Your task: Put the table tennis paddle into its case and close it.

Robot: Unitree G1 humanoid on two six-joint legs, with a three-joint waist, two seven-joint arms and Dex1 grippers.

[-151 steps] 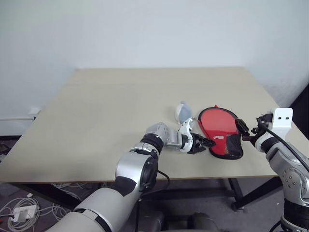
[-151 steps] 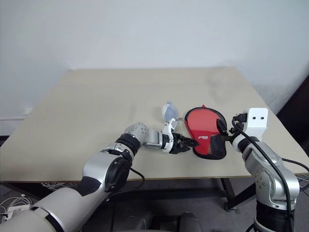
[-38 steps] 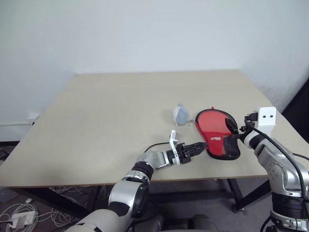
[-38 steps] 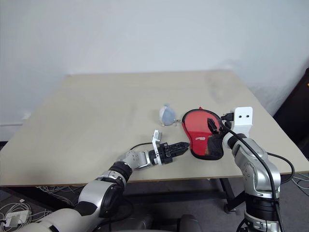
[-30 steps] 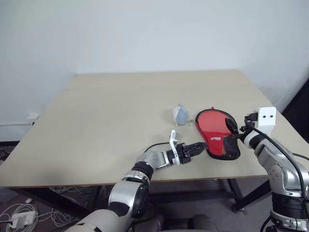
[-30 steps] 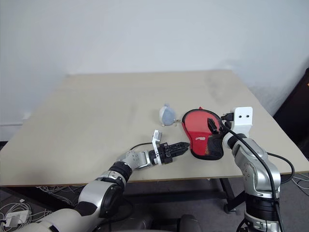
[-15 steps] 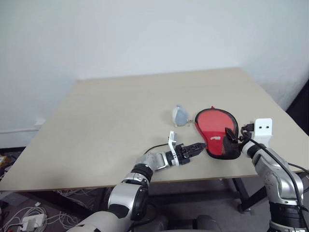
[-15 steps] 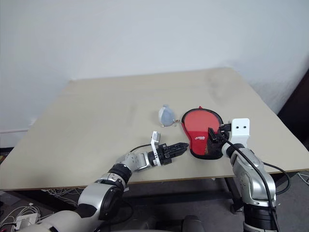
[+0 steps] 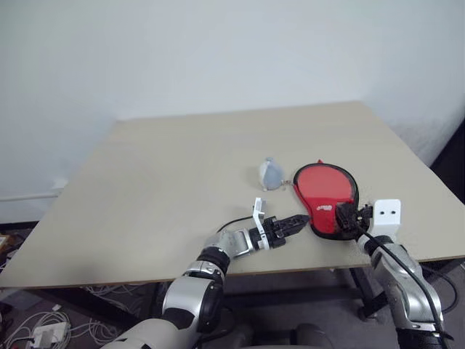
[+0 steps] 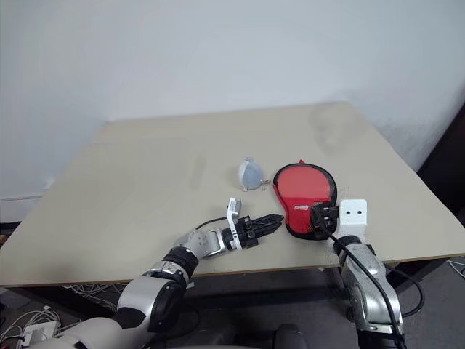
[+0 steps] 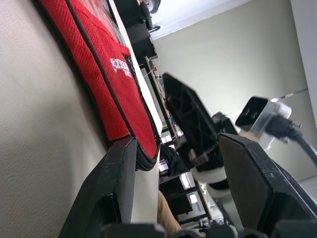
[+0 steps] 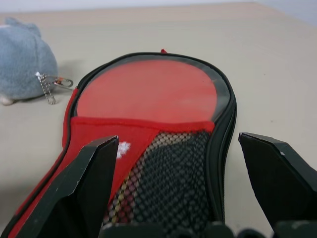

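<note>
The case [image 9: 325, 192] lies flat near the table's front right edge, red with black edging. Its white logo and black mesh [image 12: 168, 183] are at the narrow end. Something wood-coloured shows through the mesh, and I cannot make out the paddle beyond that. My left gripper [image 9: 296, 220] lies low over the table and points at the case's left edge. Its fingers [image 11: 116, 183] stand apart with nothing between them. My right gripper [image 9: 346, 216] sits at the narrow end, open wide, its fingers [image 12: 84, 193] on either side of the mesh without closing on it.
A small grey plush lump [image 9: 271, 173] with a key chain lies just left of the case's round end. The tan table [image 9: 160, 167] stretches bare to the left and back. Its front edge runs just under both grippers.
My right gripper has sunk and drawn back to the case's narrow end at the table's front edge. The left gripper has shifted a little. The camera view has tilted slightly.
</note>
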